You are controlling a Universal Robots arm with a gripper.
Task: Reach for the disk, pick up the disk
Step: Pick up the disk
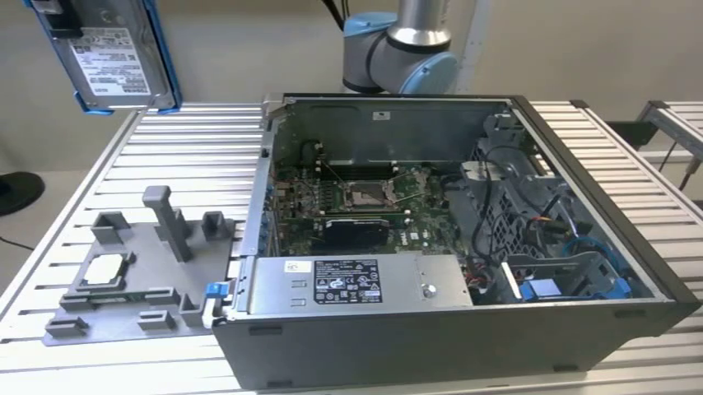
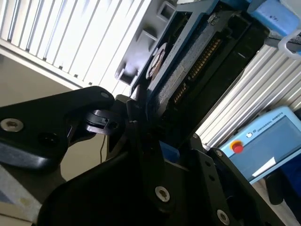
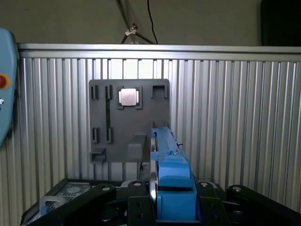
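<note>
The disk (image 1: pixel 110 58) hangs in the upper left corner of the exterior view, label facing the camera and blue frame round its edges. It is raised off the slatted table (image 1: pixel 165 156), up and towards the exterior view's left from the open computer case (image 1: pixel 439 329) and the grey fixture plate (image 1: pixel 132 271). In both wrist views the gripper (image 3: pixel 162 209) pinches the disk edge-on between its black fingers (image 2: pixel 136 141) — pressed to both faces, as far as the dark close view lets me judge — while a small white-topped chip (image 3: pixel 127 97) sits in a pocket of the grey plate.
</note>
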